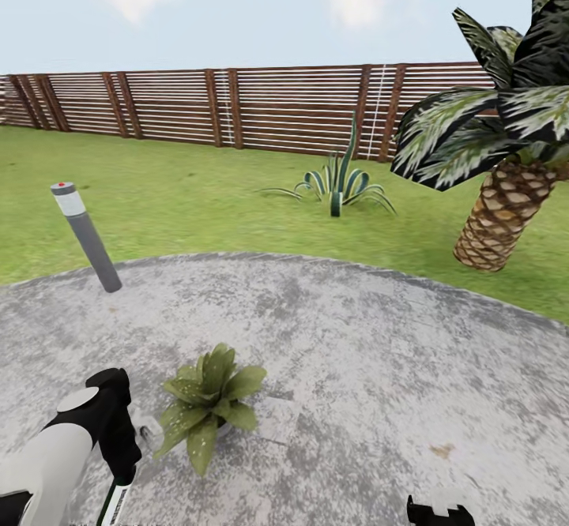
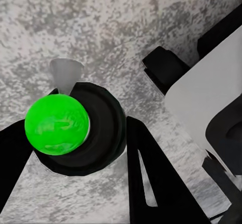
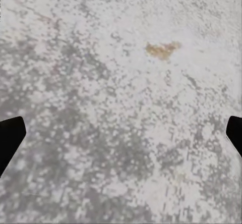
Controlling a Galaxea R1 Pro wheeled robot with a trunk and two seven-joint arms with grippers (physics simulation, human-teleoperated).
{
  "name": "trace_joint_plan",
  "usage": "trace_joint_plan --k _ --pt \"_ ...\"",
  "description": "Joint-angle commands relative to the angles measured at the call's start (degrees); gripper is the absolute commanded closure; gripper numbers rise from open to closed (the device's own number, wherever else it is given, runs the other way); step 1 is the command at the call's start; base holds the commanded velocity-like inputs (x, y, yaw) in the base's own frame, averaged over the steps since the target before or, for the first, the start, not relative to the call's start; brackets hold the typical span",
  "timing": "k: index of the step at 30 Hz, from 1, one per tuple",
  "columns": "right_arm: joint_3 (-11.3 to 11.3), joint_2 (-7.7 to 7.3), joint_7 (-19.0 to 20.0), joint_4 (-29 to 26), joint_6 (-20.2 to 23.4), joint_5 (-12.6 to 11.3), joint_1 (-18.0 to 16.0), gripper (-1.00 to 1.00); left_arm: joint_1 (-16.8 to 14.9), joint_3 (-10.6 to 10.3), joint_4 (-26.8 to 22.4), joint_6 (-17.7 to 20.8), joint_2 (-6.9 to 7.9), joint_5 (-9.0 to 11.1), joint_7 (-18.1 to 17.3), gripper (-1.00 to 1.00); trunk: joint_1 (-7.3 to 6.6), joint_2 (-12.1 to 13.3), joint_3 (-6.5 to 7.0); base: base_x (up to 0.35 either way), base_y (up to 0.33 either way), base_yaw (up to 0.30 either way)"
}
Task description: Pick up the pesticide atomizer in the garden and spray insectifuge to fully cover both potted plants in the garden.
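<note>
The potted plant (image 1: 207,410) serves as the landmark: a low rosette of broad, pale-speckled green leaves standing on the round grey mottled patio (image 1: 356,368), close in front of the robot.

Nearest of all, just to the left of the potted plant, the left gripper (image 1: 126,475) hangs at the end of its white and black arm. Its fingers (image 2: 151,173) are closed on the pesticide atomizer (image 1: 114,502), a slim dark bottle with a white label that juts down from the gripper in the head view. In the left wrist view the atomizer (image 2: 75,133) sits between the dark fingers as a round black body with a bright green ball on it, above the speckled paving.

Well to the right of the potted plant, at the bottom edge of the head view, a black piece of the right gripper (image 1: 439,512) shows. In the right wrist view its fingertips (image 3: 10,138) stand far apart at the two sides, holding nothing, over bare paving with a small brown stain (image 3: 162,50).

Beyond the potted plant and to its left, a grey bollard lamp (image 1: 85,235) with a red dot leans at the patio edge. Farther back and to the right lies the lawn (image 1: 197,202) with a spiky thin-leaved clump (image 1: 338,184) and a palm (image 1: 506,155). A brown slatted fence (image 1: 237,107) closes the garden behind them.
</note>
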Motion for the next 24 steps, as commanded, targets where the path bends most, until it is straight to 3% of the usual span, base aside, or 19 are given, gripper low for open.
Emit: trace_joint_plan --k 1,5,14,24 --pt "-0.46 0.0 -0.14 0.07 -0.16 0.6 -0.03 -1.0 -0.07 0.4 -0.03 0.57 -0.08 -0.59 -0.42 1.0 0.0 -0.02 -0.05 0.161 -0.241 0.275" --pt "-0.46 0.0 -0.14 0.07 -0.16 0.6 -0.03 -1.0 -0.09 0.48 -0.05 0.58 -0.11 -0.53 -0.38 1.0 0.0 -0.02 -0.05 0.208 -0.22 0.203" --pt "-0.46 -0.04 -0.14 0.01 -0.16 0.6 -0.04 -1.0 -0.11 0.56 -0.05 0.58 -0.04 -0.49 -0.29 1.0 0.0 -0.02 -0.05 0.183 -0.225 0.026" --pt "-0.46 -0.01 -0.14 0.01 -0.16 0.6 -0.04 -1.0 -0.11 0.49 -0.05 0.58 0.07 -0.58 -0.23 1.0 0.0 -0.02 -0.05 -0.09 -0.258 0.256"
